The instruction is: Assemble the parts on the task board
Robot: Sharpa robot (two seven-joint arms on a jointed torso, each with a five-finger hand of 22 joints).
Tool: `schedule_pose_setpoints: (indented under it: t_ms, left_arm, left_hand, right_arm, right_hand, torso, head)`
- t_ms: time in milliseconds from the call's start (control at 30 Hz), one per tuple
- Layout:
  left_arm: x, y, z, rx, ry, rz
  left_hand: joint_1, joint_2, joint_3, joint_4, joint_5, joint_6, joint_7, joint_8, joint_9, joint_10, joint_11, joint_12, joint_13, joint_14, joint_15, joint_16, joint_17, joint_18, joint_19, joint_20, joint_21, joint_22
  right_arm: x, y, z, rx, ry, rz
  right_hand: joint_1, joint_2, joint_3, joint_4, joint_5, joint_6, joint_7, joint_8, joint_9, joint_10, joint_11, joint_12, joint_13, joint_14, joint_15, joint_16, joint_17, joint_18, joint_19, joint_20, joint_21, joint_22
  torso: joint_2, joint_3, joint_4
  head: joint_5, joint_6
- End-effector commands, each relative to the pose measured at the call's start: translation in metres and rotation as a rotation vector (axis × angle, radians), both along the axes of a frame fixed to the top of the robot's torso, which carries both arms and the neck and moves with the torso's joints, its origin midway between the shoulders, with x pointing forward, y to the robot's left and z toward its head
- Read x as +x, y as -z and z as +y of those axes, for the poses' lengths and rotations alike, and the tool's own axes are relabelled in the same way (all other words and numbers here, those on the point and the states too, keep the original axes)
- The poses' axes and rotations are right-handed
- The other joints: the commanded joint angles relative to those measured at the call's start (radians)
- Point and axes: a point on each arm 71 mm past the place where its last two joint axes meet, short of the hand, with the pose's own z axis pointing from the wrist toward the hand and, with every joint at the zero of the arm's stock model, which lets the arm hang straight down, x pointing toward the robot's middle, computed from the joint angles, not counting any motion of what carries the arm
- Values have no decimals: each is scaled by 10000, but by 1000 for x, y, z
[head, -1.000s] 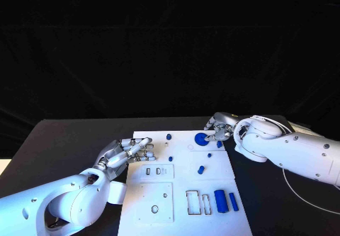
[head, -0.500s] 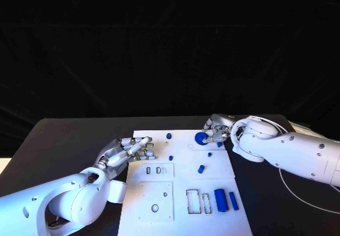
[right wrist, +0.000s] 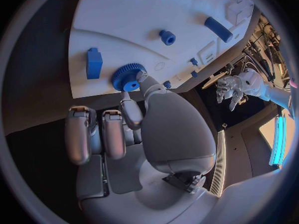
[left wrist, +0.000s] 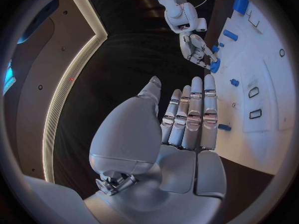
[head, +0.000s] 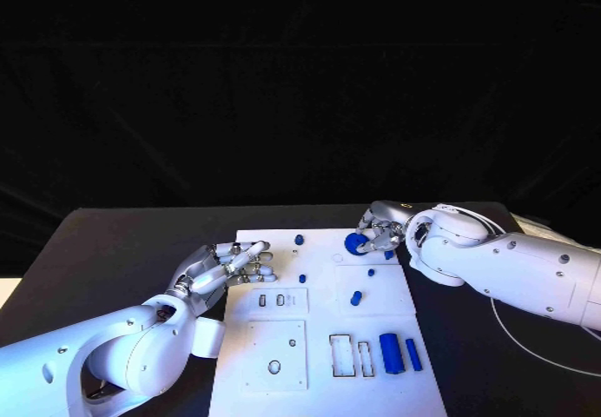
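Note:
The white task board (head: 320, 326) lies in the middle of the black table. My right hand (head: 386, 228) is over its far right corner and pinches a blue gear (head: 356, 244) between thumb and a finger. The right wrist view shows the same gear (right wrist: 127, 77) close to the board (right wrist: 143, 15), next to a blue block (right wrist: 94, 63); whether the gear touches the board I cannot tell. My left hand (head: 232, 268) hovers near the board's left edge with fingers stretched out and nothing in them, as seen on the left hand (left wrist: 184, 127) in its wrist view.
Loose blue parts lie on the board: a small peg (head: 298, 239) at the far edge, a peg (head: 302, 279) near my left fingers, a short piece (head: 356, 299), a thick cylinder (head: 391, 354) and a thin bar (head: 412, 355). Rectangular slots (head: 340, 356) sit beside them.
My right arm has shifted slightly to the left but the gear is still in the same spot. The left hand has not moved.

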Motion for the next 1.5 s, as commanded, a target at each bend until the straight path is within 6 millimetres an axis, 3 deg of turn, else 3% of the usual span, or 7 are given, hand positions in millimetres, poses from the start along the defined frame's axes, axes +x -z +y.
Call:
schedule_pose_setpoints:
  t_ms: [33, 367, 500, 633, 833, 1167, 1500]
  left_arm:
    - [-1, -2, -3, -105, 234, -76]
    - [-1, -1, -3, -101, 251, -55]
    - [-1, -1, -3, -98, 254, -48]
    - [-1, -1, -3, -93, 248, -46]
    - [0, -1, -2, -89, 240, -43]
    - [0, -1, -3, -92, 251, -39]
    - [-1, -1, -4, -105, 292, -25]
  left_hand:
    - [7, 91, -1, -61, -3, -1, 56, -37, -14, -10, 37, -38, -10, 72, 24, -54, 12, 95, 81, 17, -26, -10]
    - [16, 111, -11, -89, -3, 3, 48, -52, -12, -6, 32, -57, -11, 76, 22, -66, 39, 96, 90, 16, -34, -13]
    - [16, 113, -11, -90, -3, 3, 47, -52, -11, -6, 32, -58, -11, 76, 22, -67, 40, 96, 90, 16, -34, -13]
    - [23, 126, -8, -98, -2, 5, 45, -56, -11, -5, 30, -63, -11, 77, 21, -70, 47, 96, 92, 15, -36, -14]
    - [32, 143, -5, -108, -1, 7, 43, -60, -10, -4, 30, -69, -11, 78, 20, -74, 55, 96, 95, 14, -39, -15]
    - [38, 154, -4, -116, 0, 8, 41, -64, -10, -2, 29, -73, -11, 78, 19, -78, 61, 96, 97, 14, -41, -15]
    - [41, 158, -3, -120, -1, 8, 39, -66, -9, -2, 28, -75, -11, 78, 19, -79, 64, 96, 98, 14, -42, -16]
  right_arm:
    - [0, 3, 2, -583, -140, -37]
    - [-1, 7, 8, -1212, -382, -324]
    - [-2, 7, 10, -1291, -435, -558]
    - [-3, 5, 13, -983, -511, -808]
    - [-11, -3, 24, -158, -756, -1210]
    - [-26, -24, 60, 464, -1524, -1927]
    - [-32, -27, 104, 460, -2282, -2183]
  right_hand:
    - [127, -18, 4, -61, -22, 102, 14, 65, 16, 112, 9, 103, 84, 721, 57, 72, 760, -109, 87, -4, 39, 343]
    - [257, 55, 79, -164, -84, 507, -73, 251, 64, 263, -62, 423, 446, 730, 7, 109, 838, -129, 144, -35, 82, 449]
    - [470, 265, 320, -279, -435, 867, -192, 423, 120, 365, -165, 614, 664, 734, -76, 124, 874, -144, 193, -97, 116, 532]
    - [688, 548, 700, -416, -452, 1100, -281, 498, 144, 436, -247, 728, 816, 739, -151, 138, 913, -162, 246, -171, 150, 620]
    - [606, 581, 848, -421, -337, 1096, -273, 453, 123, 437, -244, 716, 841, 739, -158, 139, 916, -188, 318, -196, 193, 731]
    - [462, 533, 916, -393, -276, 1081, -261, 407, 103, 421, -233, 668, 830, 739, -151, 137, 916, -207, 375, -199, 227, 819]
    - [352, 509, 961, -359, -262, 1095, -263, 390, 96, 412, -231, 638, 826, 736, -149, 130, 905, -215, 396, -197, 240, 855]
  torso:
    - [0, 2, 2]
    - [1, -4, 1]
    - [1, -4, 0]
    - [2, -3, 4]
    - [-4, -9, 13]
    - [5, -10, 19]
    - [5, -12, 38]
  head:
    - [1, -34]
    - [12, -49]
    - [4, -60]
    - [13, -53]
    - [17, -28]
    - [40, -5]
    - [107, -24]
